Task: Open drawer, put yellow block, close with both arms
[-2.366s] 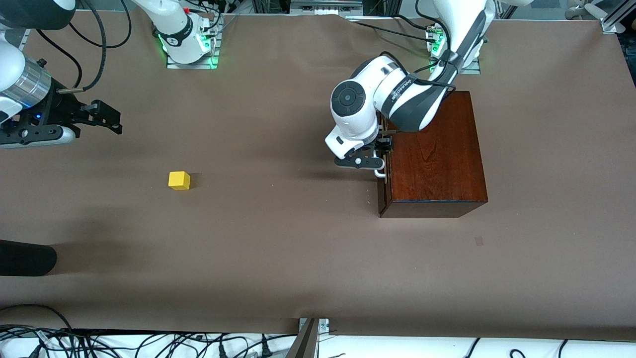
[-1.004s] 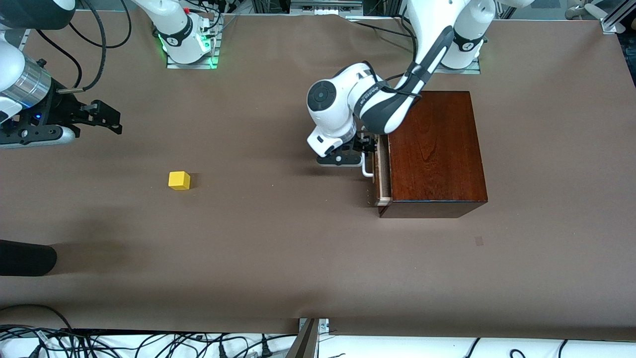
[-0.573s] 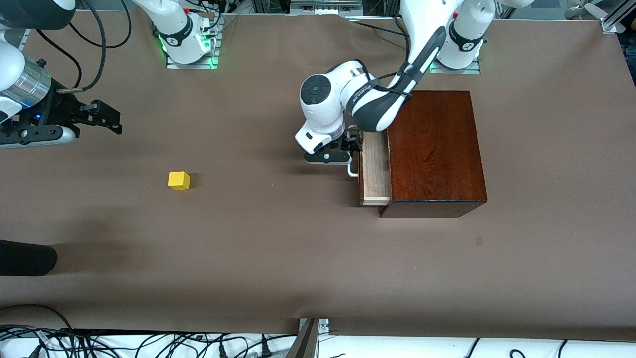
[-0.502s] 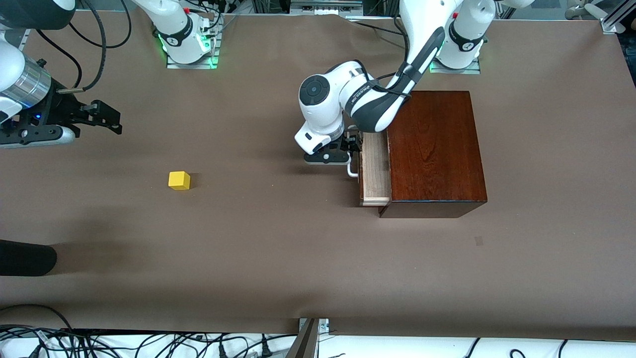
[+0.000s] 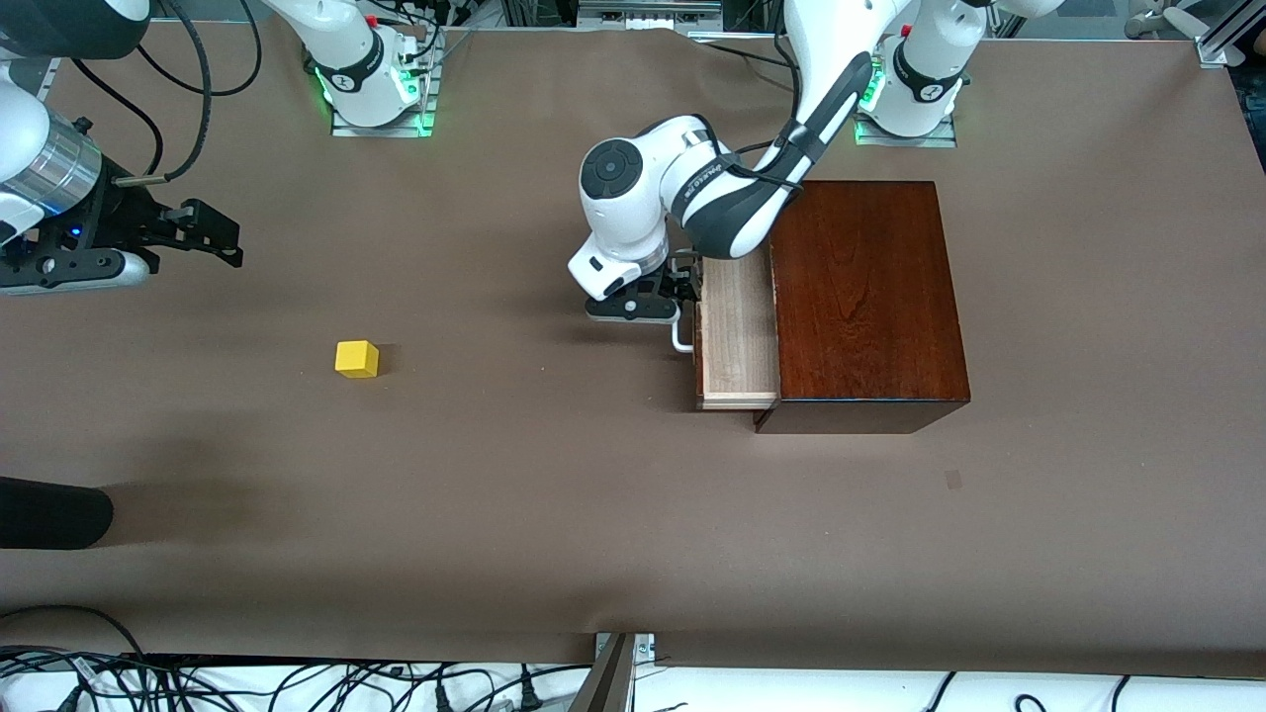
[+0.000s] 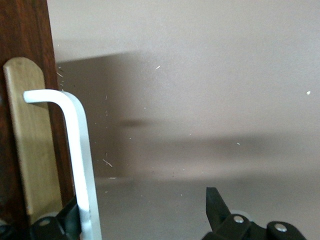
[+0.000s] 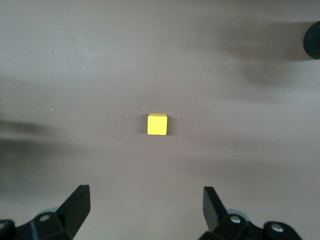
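The drawer [image 5: 737, 336] is pulled partly out of the dark mahogany box [image 5: 865, 297], showing its pale-wood tray. Its white bar handle [image 5: 680, 341] also shows in the left wrist view [image 6: 77, 150], against the dark drawer front [image 6: 25, 50]. My left gripper [image 5: 682, 292] is at the handle, open [image 6: 145, 215], with one finger between the bar and the drawer front and the other finger [image 6: 215, 200] well clear of it. The yellow block [image 5: 357, 358] sits on the table toward the right arm's end. My right gripper [image 5: 232, 242] waits open above the table, with the block [image 7: 157, 124] ahead of its fingers [image 7: 145, 210].
A black rounded object [image 5: 49, 512] lies at the table edge at the right arm's end, nearer the front camera than the block; it also shows in the right wrist view [image 7: 312, 40]. Brown table cover [image 5: 554, 475] lies between block and drawer. Cables run along the front edge.
The drawer was shut at first and has slid out toward the right arm's end. My left gripper has moved with the handle. The right arm and the block have not moved.
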`<state>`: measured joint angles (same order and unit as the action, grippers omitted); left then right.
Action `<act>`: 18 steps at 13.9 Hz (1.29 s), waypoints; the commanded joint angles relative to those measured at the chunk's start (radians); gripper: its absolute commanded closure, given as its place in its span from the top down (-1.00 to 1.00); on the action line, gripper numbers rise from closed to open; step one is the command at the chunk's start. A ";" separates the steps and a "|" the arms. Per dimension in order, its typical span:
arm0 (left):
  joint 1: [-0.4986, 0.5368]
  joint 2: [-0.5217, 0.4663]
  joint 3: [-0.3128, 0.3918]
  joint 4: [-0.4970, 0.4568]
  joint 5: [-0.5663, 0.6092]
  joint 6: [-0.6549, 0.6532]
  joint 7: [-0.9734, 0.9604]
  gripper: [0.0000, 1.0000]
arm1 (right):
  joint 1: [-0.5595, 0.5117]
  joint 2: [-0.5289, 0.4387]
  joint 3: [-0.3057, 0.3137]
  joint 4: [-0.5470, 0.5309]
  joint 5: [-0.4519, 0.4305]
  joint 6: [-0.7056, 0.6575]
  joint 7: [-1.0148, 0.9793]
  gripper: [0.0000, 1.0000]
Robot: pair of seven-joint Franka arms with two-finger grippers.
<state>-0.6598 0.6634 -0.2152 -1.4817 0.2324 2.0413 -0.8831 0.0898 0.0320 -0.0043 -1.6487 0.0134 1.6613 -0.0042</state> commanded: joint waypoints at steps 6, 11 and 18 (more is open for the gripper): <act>-0.001 -0.079 -0.007 0.078 -0.031 -0.174 0.006 1.00 | -0.012 0.009 0.006 0.024 0.007 -0.015 -0.005 1.00; 0.055 -0.234 -0.009 0.078 -0.123 -0.331 0.019 1.00 | -0.012 0.009 0.004 0.023 0.007 -0.017 -0.005 1.00; 0.354 -0.341 -0.003 0.121 -0.154 -0.498 0.399 1.00 | -0.005 0.058 0.015 0.024 0.006 0.032 -0.008 1.00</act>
<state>-0.3815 0.3387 -0.2117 -1.3823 0.1059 1.5951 -0.5924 0.0901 0.0349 0.0001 -1.6490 0.0135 1.6660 -0.0042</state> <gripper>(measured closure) 0.000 0.000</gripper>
